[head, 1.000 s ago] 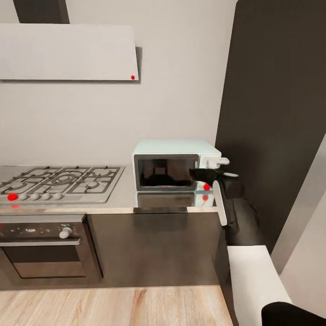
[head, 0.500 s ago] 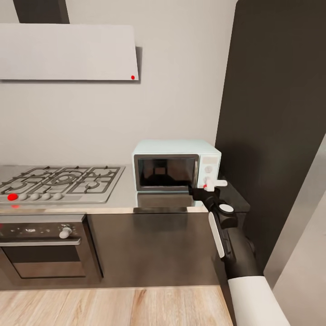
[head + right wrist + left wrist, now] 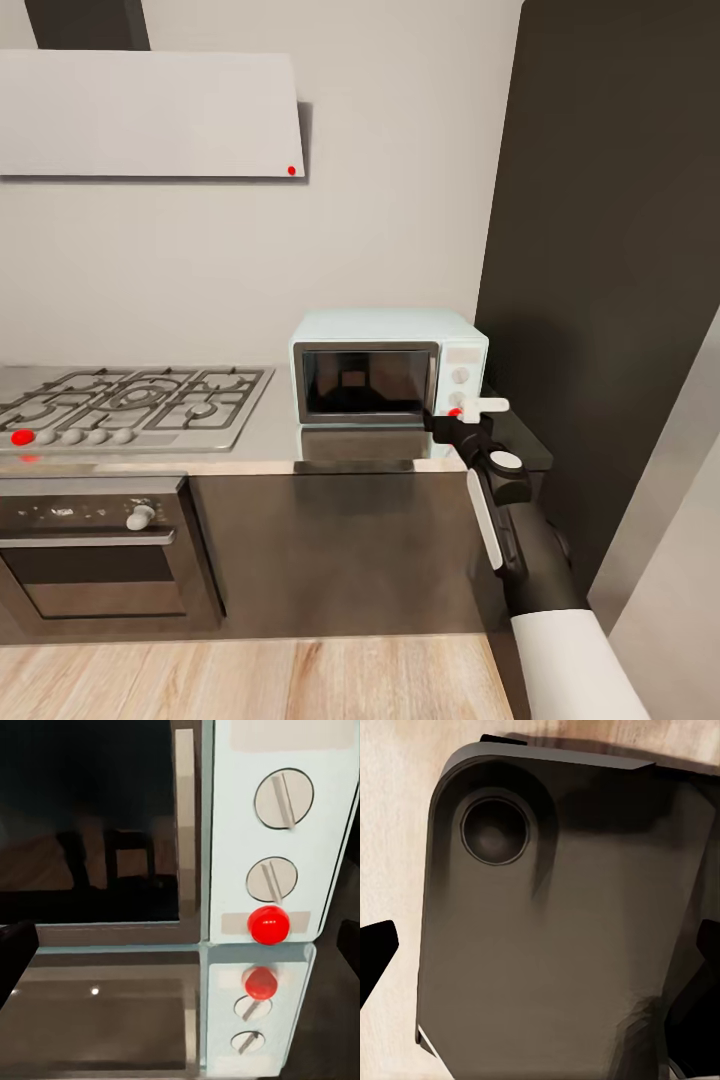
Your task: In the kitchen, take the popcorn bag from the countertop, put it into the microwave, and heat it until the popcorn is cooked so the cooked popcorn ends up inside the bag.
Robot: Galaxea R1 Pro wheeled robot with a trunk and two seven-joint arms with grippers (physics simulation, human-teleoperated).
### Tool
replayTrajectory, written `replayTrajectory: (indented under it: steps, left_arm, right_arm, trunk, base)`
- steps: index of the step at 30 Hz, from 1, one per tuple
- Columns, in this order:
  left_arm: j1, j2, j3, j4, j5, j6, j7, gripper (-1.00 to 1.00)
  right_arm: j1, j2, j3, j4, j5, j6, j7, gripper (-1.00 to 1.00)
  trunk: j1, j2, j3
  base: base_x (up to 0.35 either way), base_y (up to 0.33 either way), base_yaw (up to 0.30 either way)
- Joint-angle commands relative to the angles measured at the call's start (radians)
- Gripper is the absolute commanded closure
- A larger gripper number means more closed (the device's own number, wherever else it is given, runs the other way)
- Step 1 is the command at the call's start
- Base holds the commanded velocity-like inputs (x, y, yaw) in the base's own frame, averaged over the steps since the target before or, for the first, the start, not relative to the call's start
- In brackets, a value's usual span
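The right arm reaches forward and up from the lower right of the head view, white upper sleeve giving way to a dark forearm and wrist. Its right gripper is held level, black fingertips pointing ahead. In the right wrist view the dark jaws sit at both edges, spread wide apart.

Head view high, facing the microwave; right wrist close on its knobs; left wrist floorward.
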Motion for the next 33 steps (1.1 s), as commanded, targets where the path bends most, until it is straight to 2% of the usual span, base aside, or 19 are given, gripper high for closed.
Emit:
replayTrajectory:
  steps: [1,6,13,33]
  left_arm:
    - [0.000,0.000,0.000,0.000,0.007,-0.003,0.000,-1.00]
    - [0.000,0.000,0.000,0.000,0.007,-0.003,0.000,-1.00]
    - [0.000,0.000,0.000,0.000,0.007,-0.003,-0.001,-1.00]
    - [0.000,0.000,0.000,0.000,0.007,-0.003,-0.005,-1.00]
  right_arm:
    - [-0.001,0.002,0.001,-0.001,0.008,0.006,0.001,-1.00]
    - [-0.001,0.006,0.004,-0.001,0.004,0.009,0.000,-1.00]
    - [-0.001,0.002,0.004,0.015,0.003,0.010,-0.042,-1.00]
    - [-0.001,0.001,0.006,0.046,0.005,0.008,-0.042,-1.00]
  trunk:
    - [0.000,-0.001,-0.001]
    - [0.000,-0.001,-0.001]
    - [0.000,-0.001,-0.001]
    - [0.000,-0.001,-0.001]
  base:
    - [0.000,0.000,0.000]
    - [0.000,0.000,0.000]
    - [0.022,0.000,0.000]
    - [0.167,0.000,0.000]
